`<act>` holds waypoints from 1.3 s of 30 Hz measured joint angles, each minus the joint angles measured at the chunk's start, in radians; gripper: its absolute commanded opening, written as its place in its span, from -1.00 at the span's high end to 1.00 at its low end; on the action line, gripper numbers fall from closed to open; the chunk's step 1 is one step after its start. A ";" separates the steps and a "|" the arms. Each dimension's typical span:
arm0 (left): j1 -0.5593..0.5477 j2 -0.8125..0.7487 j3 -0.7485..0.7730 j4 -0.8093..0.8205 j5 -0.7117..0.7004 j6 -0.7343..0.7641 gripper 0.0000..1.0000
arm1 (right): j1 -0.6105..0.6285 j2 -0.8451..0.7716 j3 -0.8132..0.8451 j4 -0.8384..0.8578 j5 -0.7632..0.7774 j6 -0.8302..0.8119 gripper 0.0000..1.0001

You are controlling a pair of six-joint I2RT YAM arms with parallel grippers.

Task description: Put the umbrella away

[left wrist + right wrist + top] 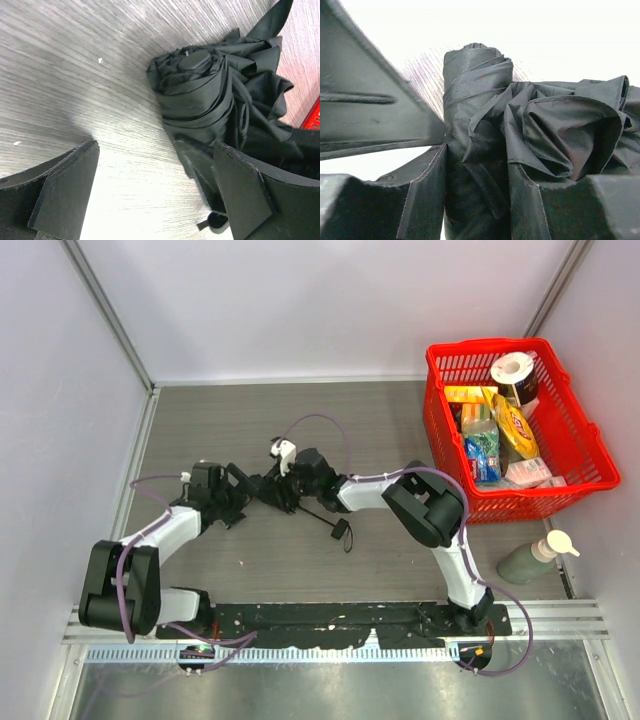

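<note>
- One umbrella point(272, 488) lies about mid-table, between the two arms. Its black canopy is rolled into a rough bundle, with loose folds spilling to one side.
- Its thin shaft, with a small black handle and wrist loop at the end, sticks out of it toward the near edge.
- Two grippers attend it. The right gripper point(480, 200) is clamped across the rolled canopy, a pad on each side of the fabric. I judge this grip is there to keep the roll from springing apart.
- The left gripper point(155, 195) stands spread wide with nothing between its fingers. The capped end of the umbrella sits just beside one finger point(245, 195). It may be placed so as to take a fresh hold or tidy the loose folds, but which I cannot tell.
- One red basket point(480, 345) stands at the far right, well apart from the umbrella. It holds a roll and several packets, too crowded to count surely.
- One green pump bottle point(525, 560) lies just near the basket.
</note>
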 measured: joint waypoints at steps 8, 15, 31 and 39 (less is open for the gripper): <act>0.016 -0.062 -0.105 0.130 0.067 0.007 -0.98 | -0.104 0.064 0.018 0.082 -0.283 0.245 0.98; 0.016 0.063 -0.116 0.351 0.187 -0.086 -0.91 | -0.164 0.133 0.020 0.219 -0.451 0.447 0.98; -0.016 0.242 0.056 0.278 0.135 -0.197 -0.32 | -0.190 0.185 0.071 0.223 -0.581 0.558 0.98; -0.031 0.297 0.148 0.125 0.091 -0.185 0.17 | -0.206 0.207 0.134 0.135 -0.634 0.574 0.98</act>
